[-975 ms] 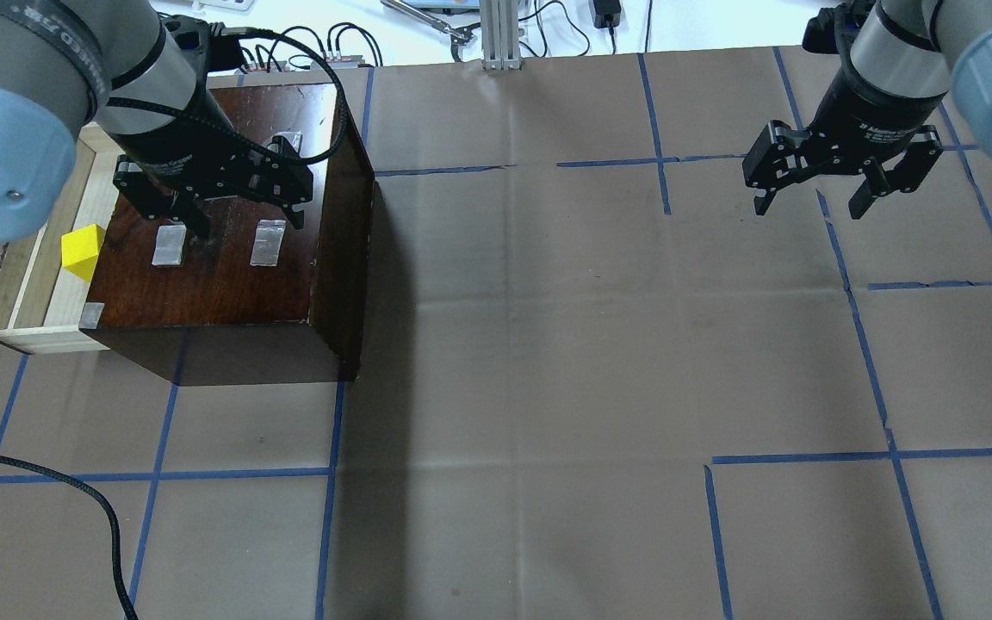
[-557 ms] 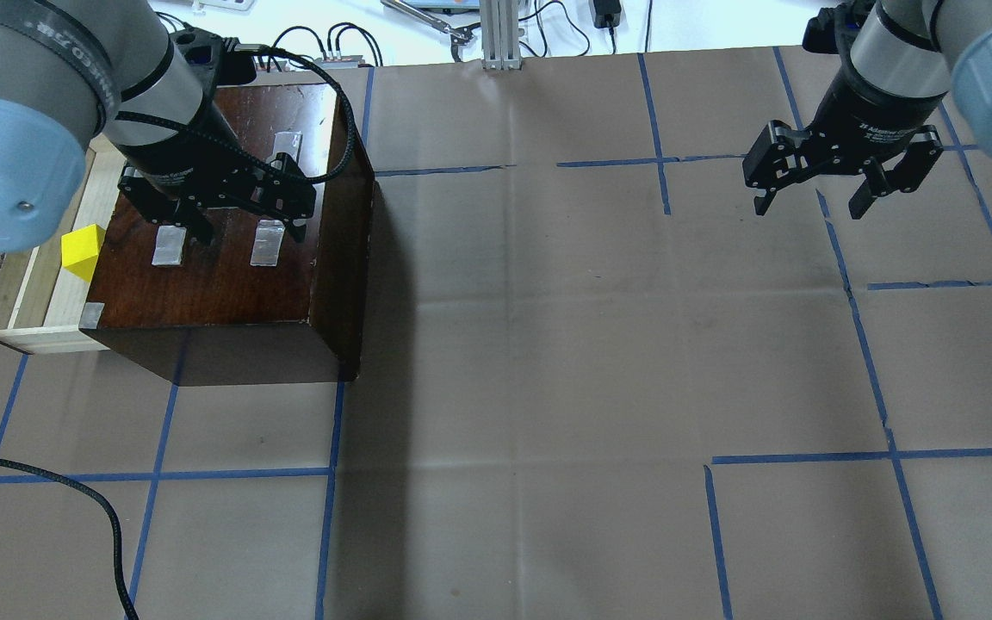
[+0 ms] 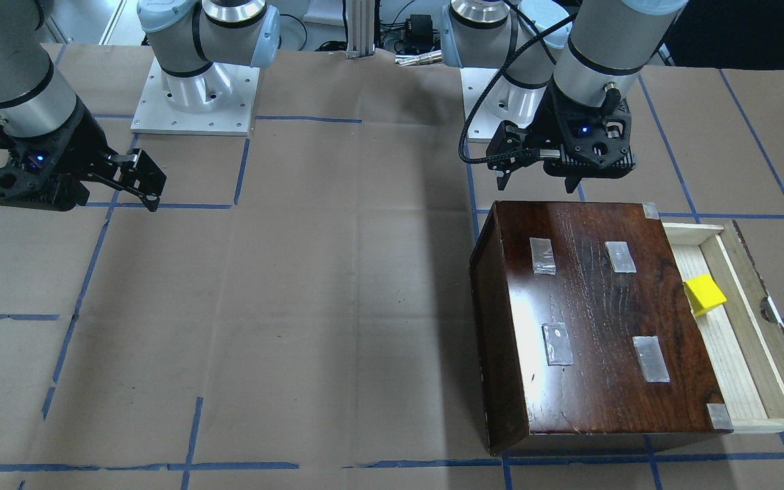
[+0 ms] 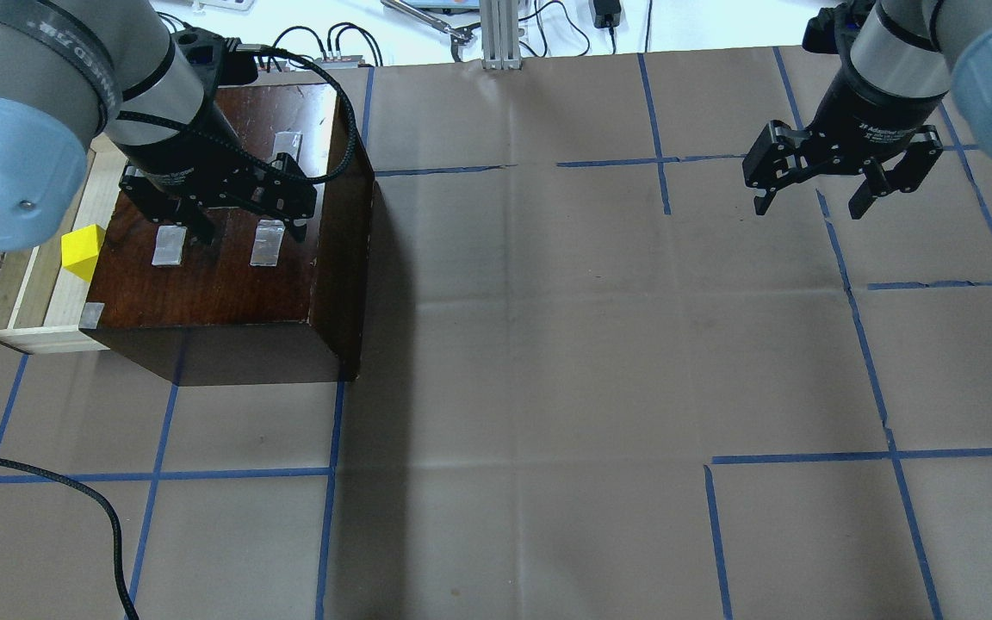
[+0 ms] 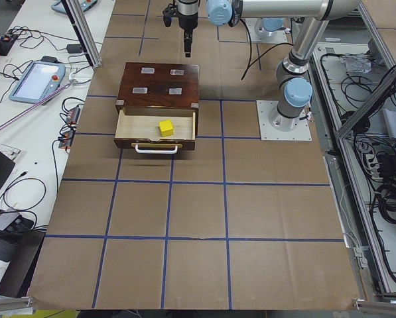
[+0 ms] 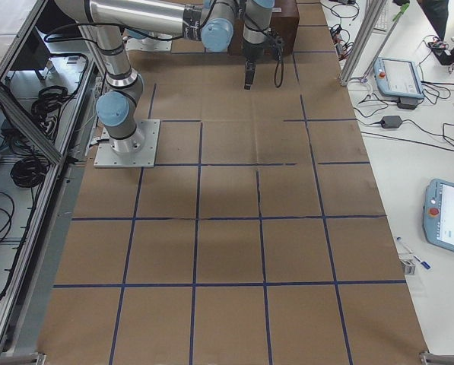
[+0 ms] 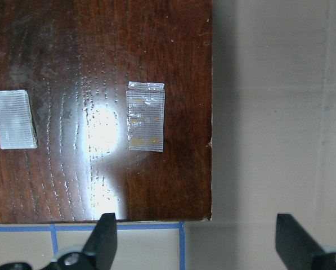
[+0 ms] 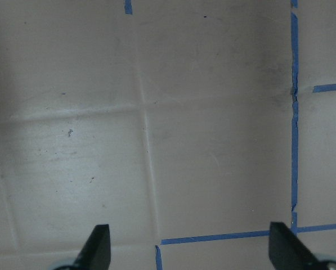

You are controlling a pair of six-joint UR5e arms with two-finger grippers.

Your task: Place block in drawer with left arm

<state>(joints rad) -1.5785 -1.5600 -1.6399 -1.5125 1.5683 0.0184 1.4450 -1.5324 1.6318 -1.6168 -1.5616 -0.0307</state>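
The yellow block lies in the open drawer, which is pulled out of the dark-brown box on its left side. In the front-facing view the block rests on the pale floor of the drawer, next to the box. My left gripper is open and empty. It hangs over the box top, to the right of the block in the top view. My right gripper is open and empty, far right over the paper.
Taped patches sit on the box top. My left arm's black cable hangs above the table's near left. An aluminium post stands at the far edge. Blue tape lines grid the brown paper.
My left gripper has shifted slightly over the box top, still open. The block stays in the drawer. My right arm has not moved.
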